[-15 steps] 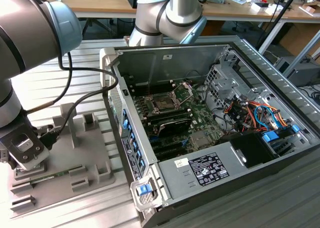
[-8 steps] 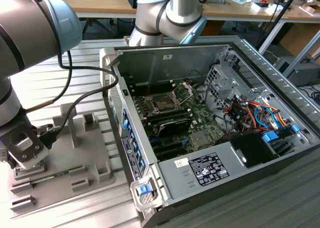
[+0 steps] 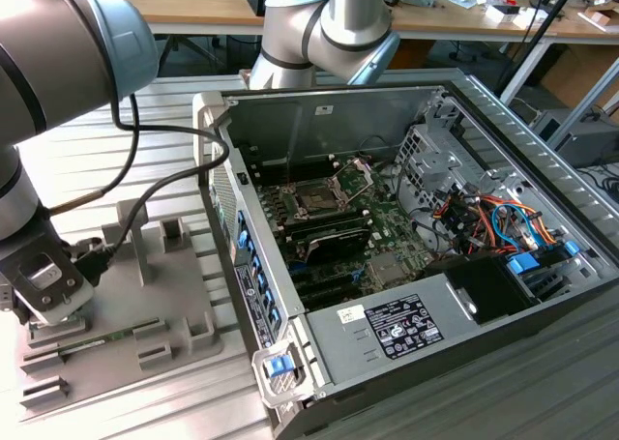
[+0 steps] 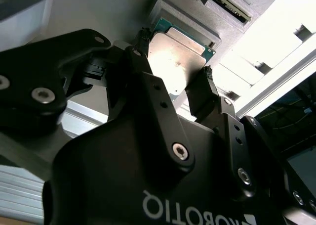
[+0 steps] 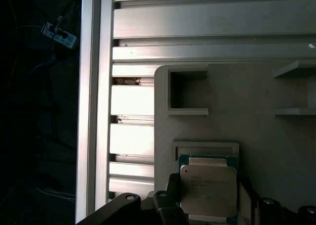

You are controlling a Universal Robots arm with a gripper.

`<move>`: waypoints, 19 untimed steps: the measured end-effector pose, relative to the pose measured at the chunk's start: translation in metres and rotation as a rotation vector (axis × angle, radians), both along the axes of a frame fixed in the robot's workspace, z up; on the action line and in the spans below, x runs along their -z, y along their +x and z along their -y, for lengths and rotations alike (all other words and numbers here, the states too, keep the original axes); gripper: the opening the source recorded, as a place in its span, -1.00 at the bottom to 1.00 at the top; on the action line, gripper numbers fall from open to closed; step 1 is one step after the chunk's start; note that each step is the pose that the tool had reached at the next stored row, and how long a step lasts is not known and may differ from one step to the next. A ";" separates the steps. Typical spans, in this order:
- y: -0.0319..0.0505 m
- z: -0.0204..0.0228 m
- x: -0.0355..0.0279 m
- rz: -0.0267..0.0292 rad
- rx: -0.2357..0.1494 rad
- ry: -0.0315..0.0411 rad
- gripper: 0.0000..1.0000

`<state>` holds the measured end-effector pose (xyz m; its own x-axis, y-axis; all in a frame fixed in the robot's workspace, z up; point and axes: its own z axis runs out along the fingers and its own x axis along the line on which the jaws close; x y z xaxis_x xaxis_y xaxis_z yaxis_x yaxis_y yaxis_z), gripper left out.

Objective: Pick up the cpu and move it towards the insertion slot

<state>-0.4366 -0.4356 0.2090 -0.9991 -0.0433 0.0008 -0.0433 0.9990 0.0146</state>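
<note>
Cpu (image 4: 180, 57) lay flat in a little pocket of the gray tray (image 3: 174, 285), on the exterior view's left, well apart from the insertion slot (image 3: 314, 200) inside the computer case (image 3: 319, 121). Your gripper (image 3: 46, 309) hung right over it. The jaws were about half open, and the fingers (image 4: 140, 44) looked to be pressing on two opposite edges of the cpu. I think it was light, thin and stiff, but easy to hurt and smooth on top, so you had it by the best place, the side edges. Its shiny silver face pointed up at the gripper. It was not quite square, with one side a little longer, and its edges ran along the pocket's walls.
</note>
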 end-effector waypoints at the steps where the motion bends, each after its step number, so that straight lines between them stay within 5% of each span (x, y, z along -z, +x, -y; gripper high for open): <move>1: 0.0000 0.0000 -0.0007 -0.0001 0.000 0.0000 0.09; 19: 0.0000 0.0000 -0.0096 -0.0001 0.000 0.0000 0.09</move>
<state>-0.4366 -0.4356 0.2186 -0.9991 -0.0434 0.0009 -0.0433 0.9990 0.0146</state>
